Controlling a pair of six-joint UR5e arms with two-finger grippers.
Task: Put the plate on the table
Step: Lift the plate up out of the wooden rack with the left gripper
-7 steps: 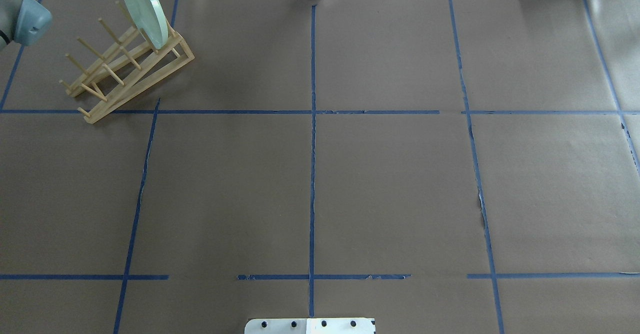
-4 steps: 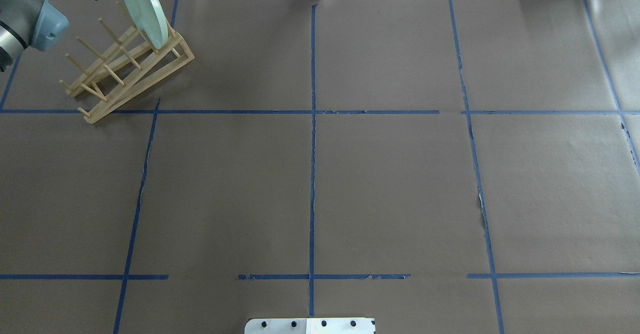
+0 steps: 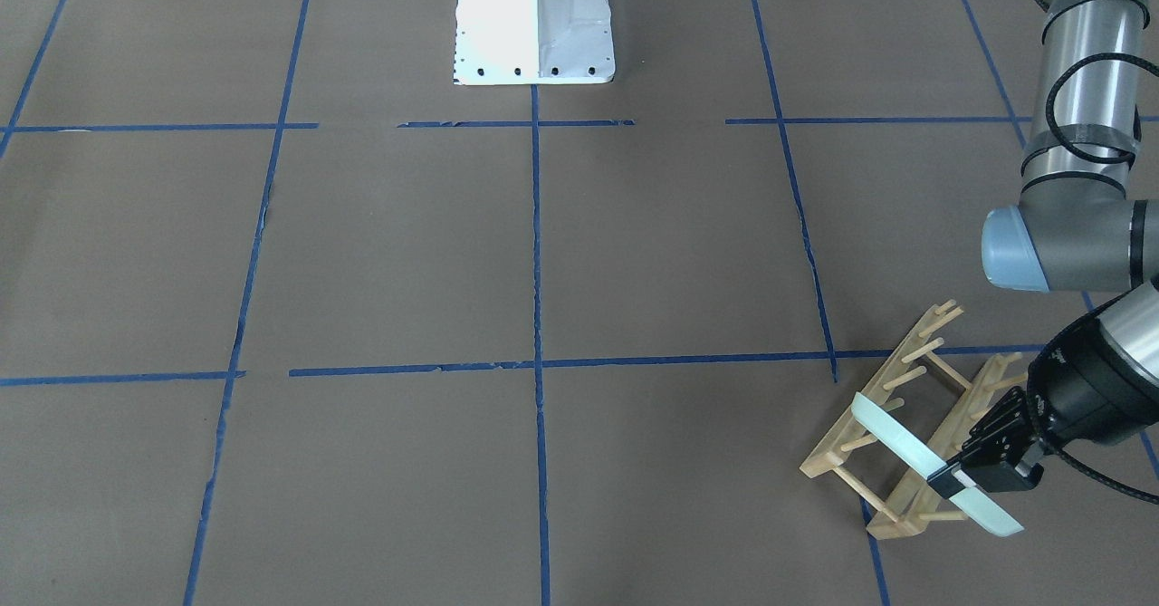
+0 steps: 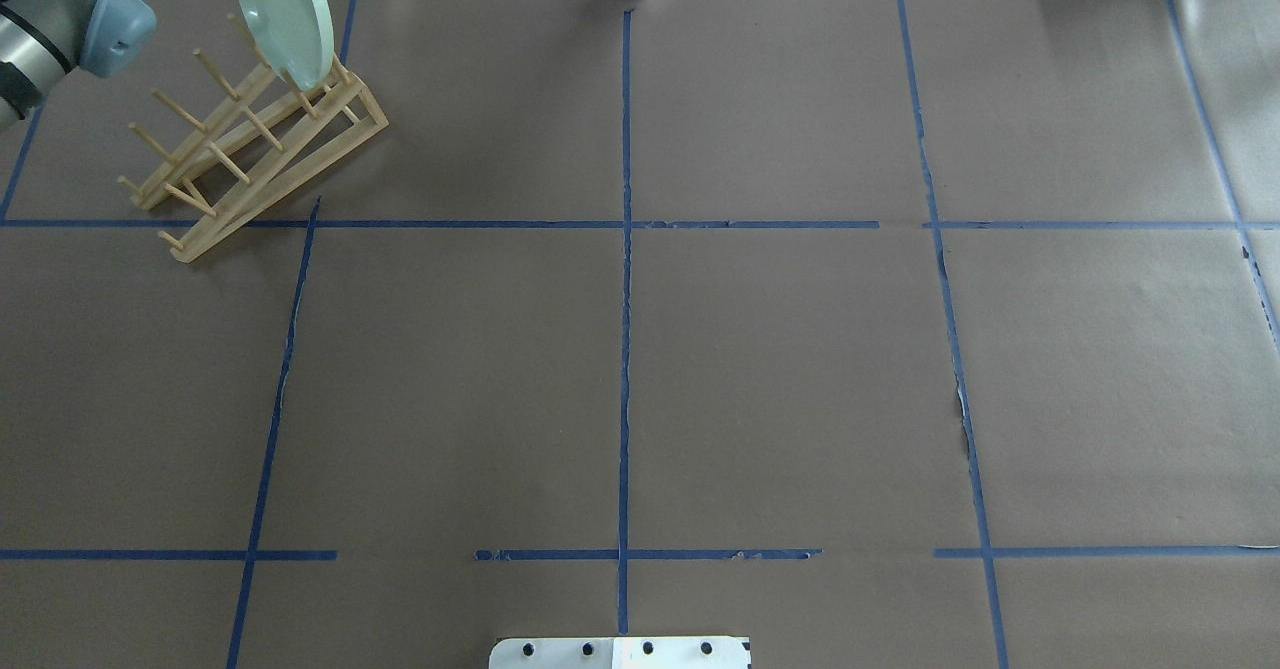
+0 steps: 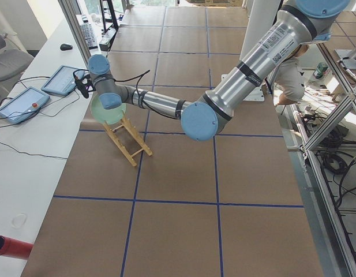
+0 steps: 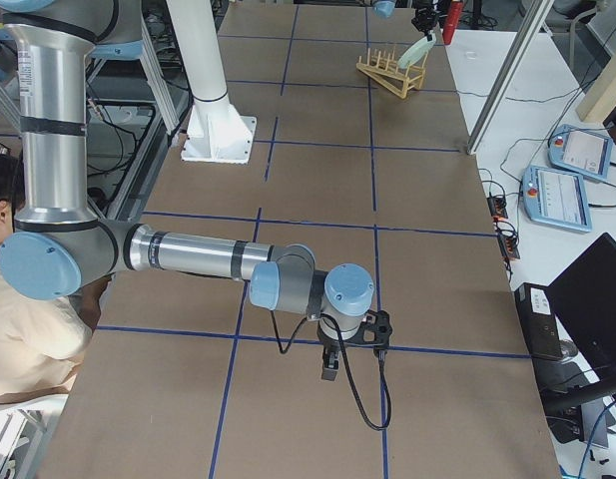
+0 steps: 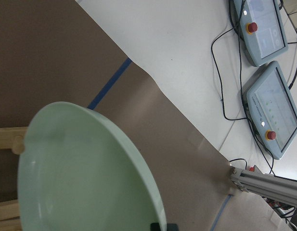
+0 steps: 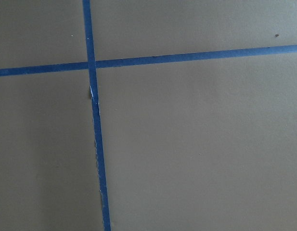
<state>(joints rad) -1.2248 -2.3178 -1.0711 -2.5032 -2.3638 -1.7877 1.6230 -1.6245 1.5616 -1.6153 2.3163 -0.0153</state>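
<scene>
The pale mint-green plate stands on edge at the far end of the light wooden peg rack, at the table's far left corner. In the front-facing view my left gripper is shut on the rim of the plate, above the rack. The left wrist view shows the plate's inside close up. My right gripper hangs well above the table near its right end. It shows only in the exterior right view, and it is open.
The white robot base stands at the table's near edge. Two touch-screen pendants and cables lie on the white bench just past the rack. A red cylinder lies on that bench. A person sits behind the robot.
My left gripper has moved right from beside the rack onto the plate's top rim and closed on it. The plate has turned slightly and the rack has shifted a little.
</scene>
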